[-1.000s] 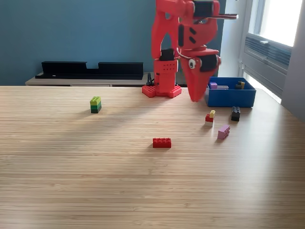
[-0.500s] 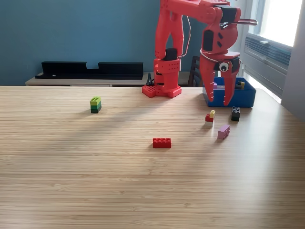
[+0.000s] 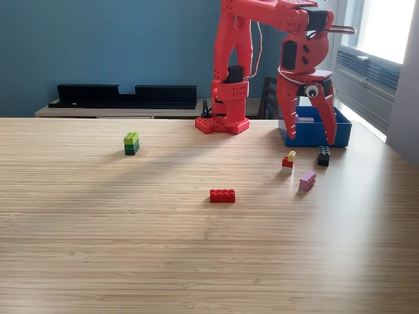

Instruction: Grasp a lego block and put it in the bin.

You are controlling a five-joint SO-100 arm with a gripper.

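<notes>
The wooden worktop (image 3: 131, 248) is filling most of the exterior view, running back to a blue wall. The red arm (image 3: 230, 65) is standing on its base at the far edge and reaching toward the view's right, with its tool (image 3: 310, 139) pointing down – the two fingers are standing well apart, with nothing between them. The tool is hanging in front of the bin (image 3: 317, 134), a blue open-topped box sitting at the view's right end of the worktop; its tips are crossing the bin's front wall in the picture, though whether they are touching it cannot be told. A long black tray (image 3: 124, 95) is lying on a low shelf behind the worktop.

Loose blocks are lying apart from each other. A red block (image 3: 222, 195) is sitting near the middle. A green stack (image 3: 131, 143) is standing toward the view's left. In front of the bin are a black block (image 3: 323, 156), a pink block (image 3: 306, 181) – slightly tilted – and a small red-and-yellow piece (image 3: 288, 159).
</notes>
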